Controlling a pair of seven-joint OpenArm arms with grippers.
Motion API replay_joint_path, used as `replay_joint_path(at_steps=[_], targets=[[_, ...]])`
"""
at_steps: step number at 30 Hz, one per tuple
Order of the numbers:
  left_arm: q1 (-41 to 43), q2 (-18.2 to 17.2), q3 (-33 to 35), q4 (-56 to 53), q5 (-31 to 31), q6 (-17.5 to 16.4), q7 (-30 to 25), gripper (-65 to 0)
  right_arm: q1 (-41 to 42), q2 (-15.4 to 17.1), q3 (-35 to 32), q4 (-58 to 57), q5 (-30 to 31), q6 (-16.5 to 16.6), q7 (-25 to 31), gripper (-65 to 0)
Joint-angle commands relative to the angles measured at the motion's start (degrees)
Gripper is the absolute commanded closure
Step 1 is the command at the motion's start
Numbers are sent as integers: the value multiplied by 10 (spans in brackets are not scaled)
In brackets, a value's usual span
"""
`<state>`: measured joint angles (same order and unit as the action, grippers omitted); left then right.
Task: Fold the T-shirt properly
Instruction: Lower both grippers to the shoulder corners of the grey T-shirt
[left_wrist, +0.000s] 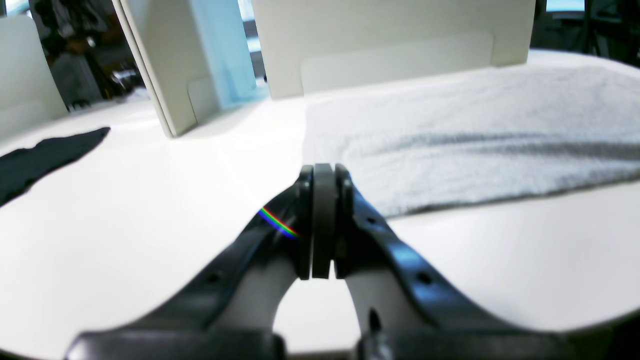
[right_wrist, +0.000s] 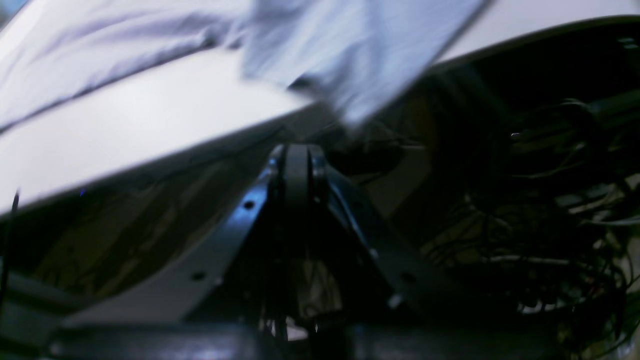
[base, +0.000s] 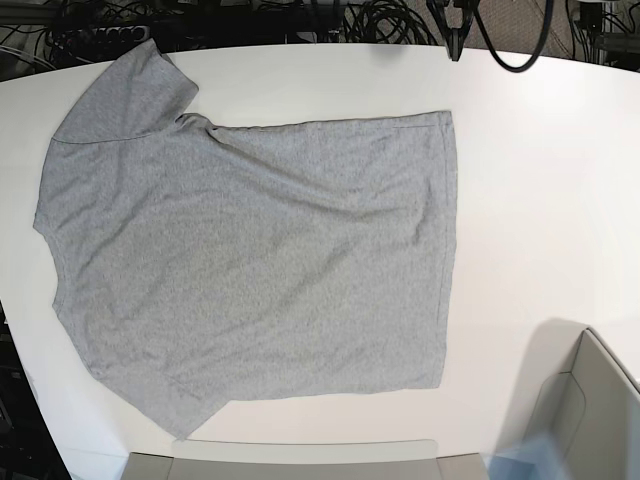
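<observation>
Across the white table (base: 540, 200) in the base view, the grey T-shirt (base: 250, 260) lies spread flat, plain side up, lightly wrinkled, one sleeve at the far left corner. From the left wrist, the left pincer (left_wrist: 323, 222) sits closed and empty just beside the shirt's edge. From the right wrist, the right pincer (right_wrist: 297, 172) is closed, empty, off the table edge where the sleeve hangs over.

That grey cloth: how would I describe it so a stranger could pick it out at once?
Start from the big white table. Spread flat across its left half in the base view lies a heather-grey short-sleeved cotton T-shirt, plain side up. It is the only grey cloth there, one sleeve reaching the table's far edge.
</observation>
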<state>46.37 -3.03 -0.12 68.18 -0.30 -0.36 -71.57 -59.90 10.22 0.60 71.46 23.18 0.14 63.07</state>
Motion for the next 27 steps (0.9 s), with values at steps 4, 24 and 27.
replay_joint_path(at_steps=[4, 24, 27], targets=[[8, 0, -1, 57, -2, 5, 37, -33, -9, 27, 0, 46, 25, 3, -44, -6], [-5, -2, 2, 147, -2, 4, 139, -33, -52, 148, -2, 146, 268, 3, -105, -261], [-5, -3, 1, 147, -2, 4, 147, -33, -52, 164, -6, 146, 295, 3, -105, -261]])
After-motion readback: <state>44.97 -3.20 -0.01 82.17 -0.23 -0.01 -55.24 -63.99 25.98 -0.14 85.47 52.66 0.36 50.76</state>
